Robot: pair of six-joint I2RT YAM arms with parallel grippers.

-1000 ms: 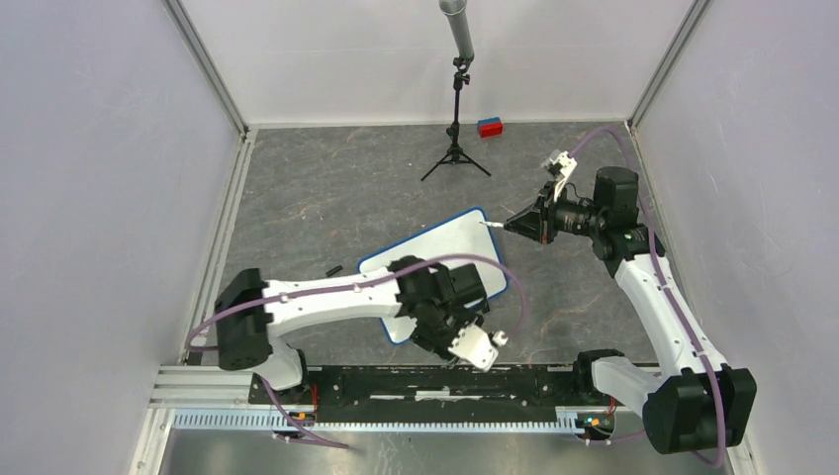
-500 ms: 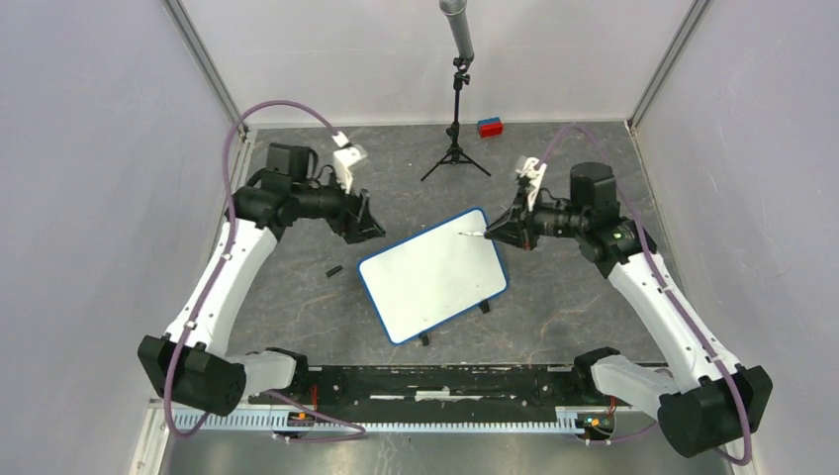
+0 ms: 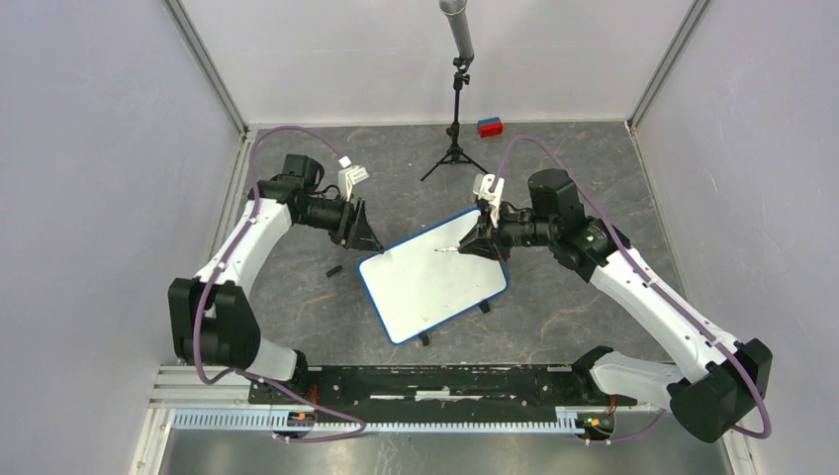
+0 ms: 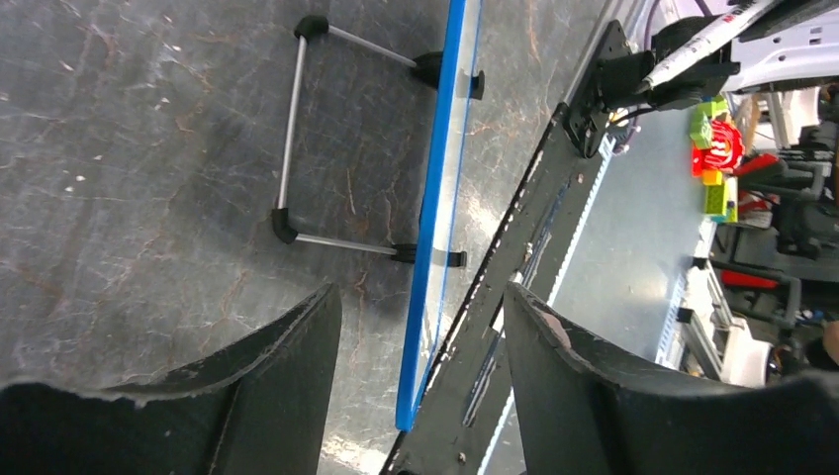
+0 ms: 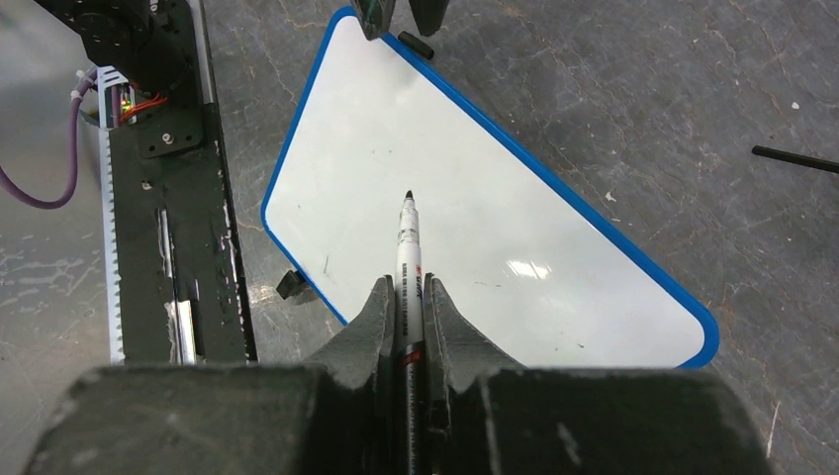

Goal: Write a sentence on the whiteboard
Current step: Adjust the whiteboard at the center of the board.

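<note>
Marker [image 5: 409, 233] is clamped by the right hand [image 5: 408, 285] over the whiteboard [image 5: 514, 218]; its wire stand [image 4: 289, 129] is seen only from the open, empty left hand [image 3: 368, 237] at ten o'clock.

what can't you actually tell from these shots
1. Whether the marker tip touches the whiteboard: right wrist view looks along the barrel, top view too small.
2. Marker's printed label: too small, right wrist.
3. Whiteboard's face in left wrist view: seen edge-on.
</note>
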